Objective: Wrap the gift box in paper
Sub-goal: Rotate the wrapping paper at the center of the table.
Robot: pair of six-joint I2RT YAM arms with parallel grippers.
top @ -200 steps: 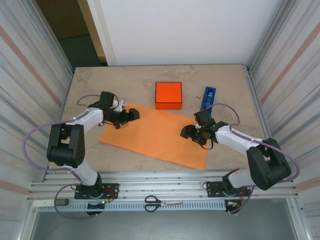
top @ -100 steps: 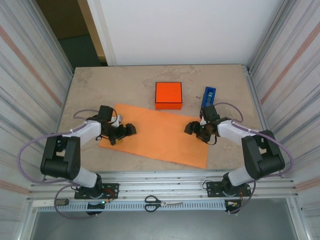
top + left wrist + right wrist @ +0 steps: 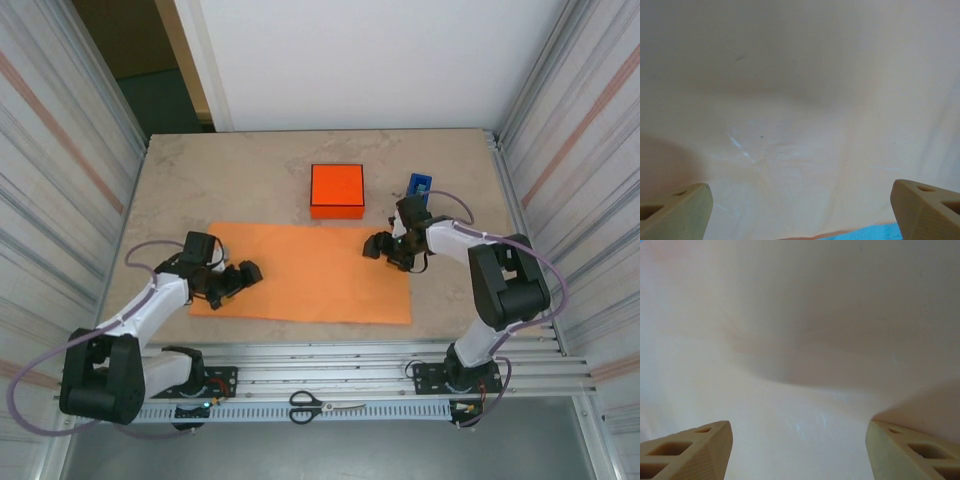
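At the near edge, at 6 o'clock in the overhead view, scissors [image 3: 327, 405] lie on a ribbed metal rail [image 3: 300, 372]. Beyond it spreads the table [image 3: 230, 170], a matt beige slab with faint stone-like mottling. Corrugated metal panels [image 3: 60, 150] box it in at 9 and 3 o'clock, and a plain white wall [image 3: 380, 60] stands at 12.

The paper [image 3: 310, 275], a thin flat orange rectangle, lies on the near half of the table, its long axis running 9 to 3 o'clock. The left gripper [image 3: 244, 272] sits at its 9 o'clock edge, tan jaws spread wide with nothing between them. The right gripper [image 3: 376, 246] is over its far corner toward 2 o'clock, jaws likewise apart.

Just beyond the paper's far edge rests the gift box [image 3: 337, 188], flat and square, with a red-orange top and dark edges. At its 3 o'clock is a narrow blue tape dispenser [image 3: 418, 190].
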